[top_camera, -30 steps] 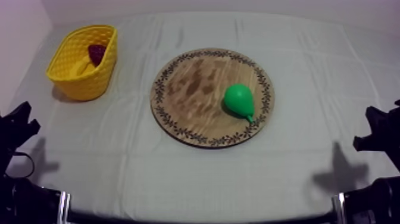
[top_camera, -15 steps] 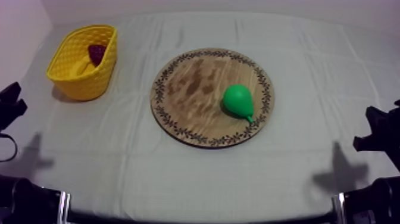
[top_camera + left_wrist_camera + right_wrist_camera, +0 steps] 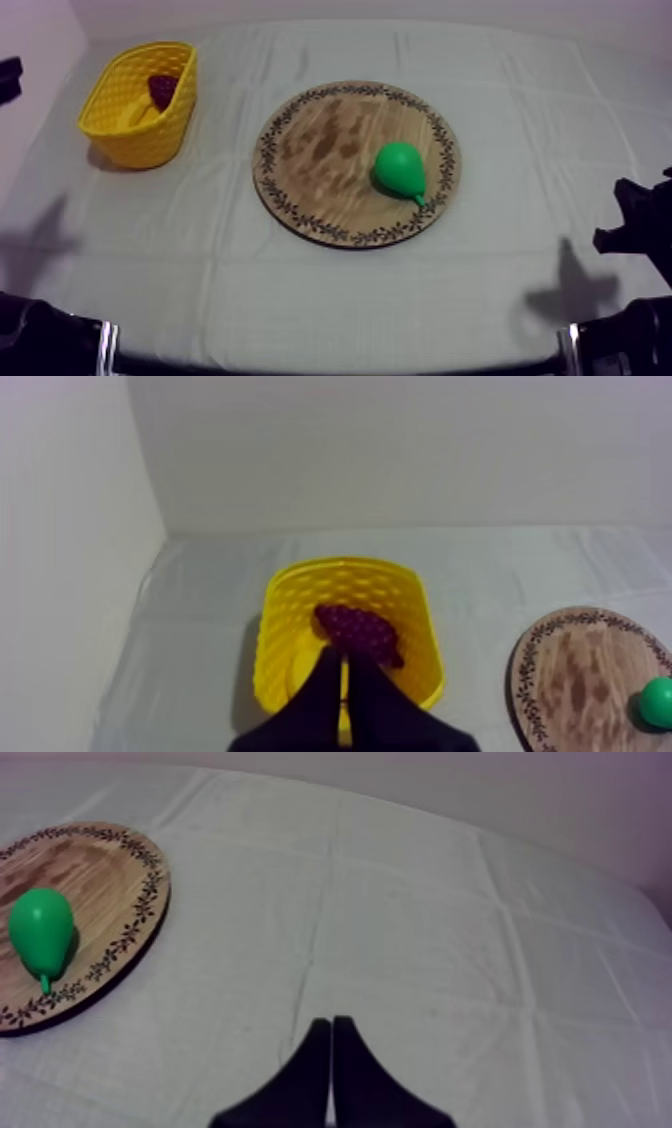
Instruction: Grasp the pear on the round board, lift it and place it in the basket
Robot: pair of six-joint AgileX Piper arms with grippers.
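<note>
Two claws, both pinched to a narrow wedge, nothing held. The left claw (image 3: 342,664) hangs high up, short of the yellow basket (image 3: 285,626) at the left of the worktop (image 3: 520,100). A bunch of grapes (image 3: 358,634) lies inside the basket, beyond the fingertips. The right claw (image 3: 331,1024) sits low over bare cloth on its own side.

The pear (image 3: 400,169) lies on its side on the right half of the wooden board (image 3: 300,130), inside the patterned rim and well apart from the basket. Its long axis runs on a slant, with the fat end toward the board's middle and the stem toward the near-right rim.

From the right claw the pear is ahead and to the left, well apart. From the left claw it is off to the right, across most of the board. My judgement is that the right arm is nearer the pear and the left arm nearer the drop spot. The pick has not started. Whichever arm goes needs to spread its claw first and close across the pear's short width, not along the stem line.
</note>
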